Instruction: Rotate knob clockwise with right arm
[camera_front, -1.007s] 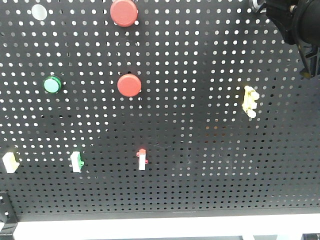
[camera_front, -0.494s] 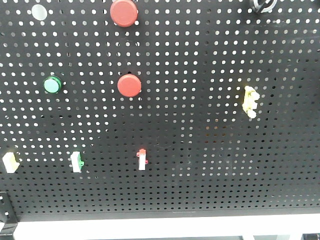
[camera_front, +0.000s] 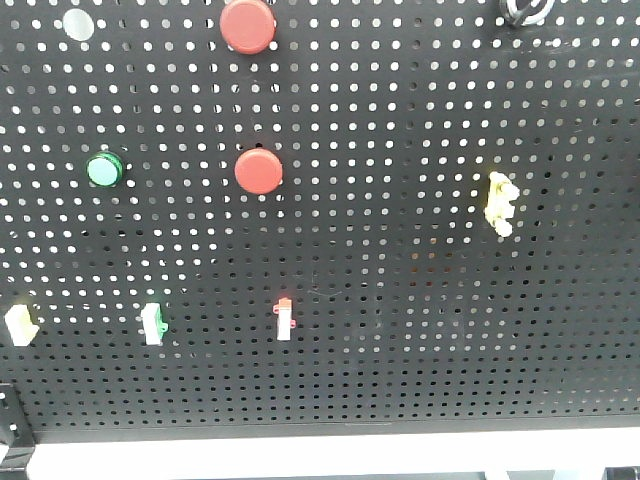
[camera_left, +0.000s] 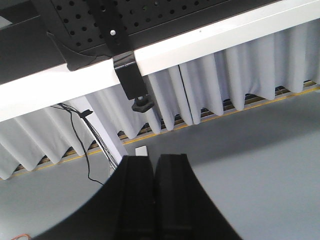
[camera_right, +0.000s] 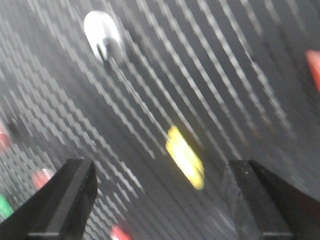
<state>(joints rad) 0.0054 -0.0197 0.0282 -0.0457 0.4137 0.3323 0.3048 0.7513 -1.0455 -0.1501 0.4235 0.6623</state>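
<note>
The knob (camera_front: 527, 10), a small shiny silver ring with a dark centre, sits on the black pegboard (camera_front: 400, 330) at the top right edge of the front view. The right arm is out of the front view. In the blurred right wrist view my right gripper (camera_right: 160, 165) is open and empty, facing the pegboard, with a yellow part (camera_right: 186, 157) between its fingers. A blurred silver round thing (camera_right: 103, 32), probably the knob, lies far up and left of it. My left gripper (camera_left: 154, 159) is shut and empty, pointing at the grey floor below the table edge.
On the pegboard are two red buttons (camera_front: 248, 25) (camera_front: 259, 171), a green button (camera_front: 104, 169), a pale grey disc (camera_front: 78, 24), a yellow clip (camera_front: 499, 202) and three small switches (camera_front: 286, 319) (camera_front: 152, 323) (camera_front: 20, 322). A white table edge (camera_front: 330, 450) runs below.
The right arm, which covered the top right corner a second ago, has pulled out of the front view. The knob now shows there.
</note>
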